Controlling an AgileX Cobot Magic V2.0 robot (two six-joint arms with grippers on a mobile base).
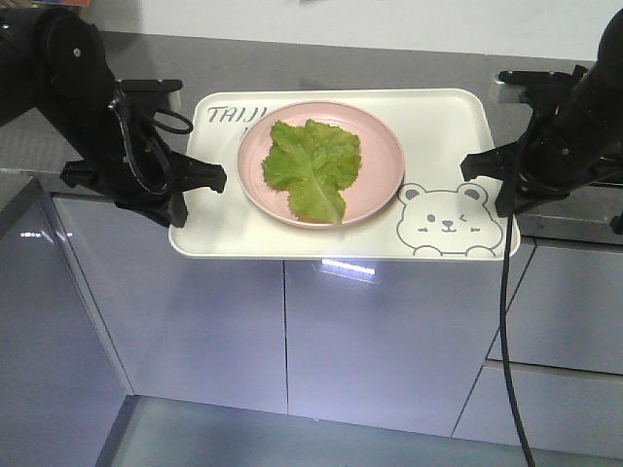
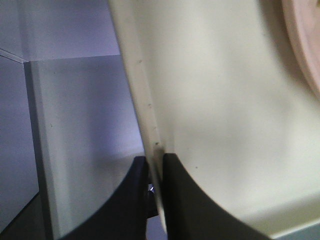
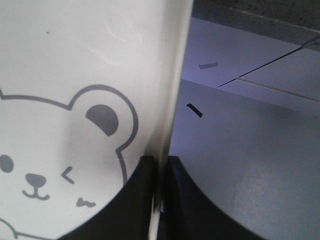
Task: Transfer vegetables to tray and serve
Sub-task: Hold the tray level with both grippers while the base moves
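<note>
The cream-white tray (image 1: 438, 126) with the grey bear face is held in the air in front of the counter, between my two arms. A round pink plate (image 1: 375, 185) sits on it, carrying the vegetables (image 1: 311, 165), one crinkled green lettuce leaf. My left gripper (image 1: 200, 180) is shut on the tray's left rim (image 2: 145, 115), one finger on each side of the edge. On the opposite side, my right gripper (image 1: 482, 165) pinches the right rim (image 3: 172, 90) beside the bear's ear (image 3: 102, 120). The left wrist view catches only the plate's edge (image 2: 305, 55).
A dark grey countertop (image 1: 389, 68) runs behind the tray. Glossy grey cabinet fronts (image 1: 370, 331) stand below it, with a lower cabinet block (image 1: 555, 360) at the right. A black cable (image 1: 508, 321) hangs down from the right arm.
</note>
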